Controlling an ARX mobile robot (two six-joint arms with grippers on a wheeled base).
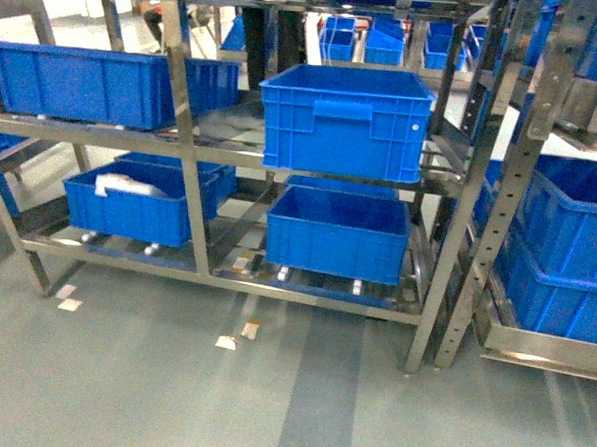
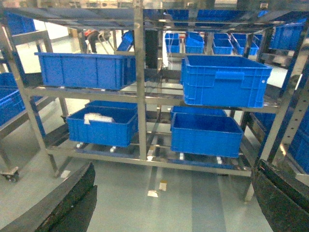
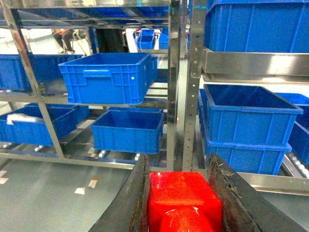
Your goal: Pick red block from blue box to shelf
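We face a multi-tier silver steel shelf (image 1: pixel 188 143) with perforated upright posts, standing on a grey floor (image 1: pixel 149 396). Bright blue ribbed plastic crates (image 1: pixel 346 121) sit on its middle and lower tiers; the lower left one holds something white (image 1: pixel 130 186). More crates fill a second rack (image 1: pixel 558 247) to the right. In our right wrist view, the right pincer (image 3: pixel 181 203) is clenched on the small glossy red plastic block (image 3: pixel 182 200), which fills the gap between the two dark fingers (image 3: pixel 227 193), near the camera and well short of the shelf. In our left wrist view, the left pincer (image 2: pixel 174 203) hangs released, its dark fingers (image 2: pixel 72 203) spread wide apart at the frame's lower corners.
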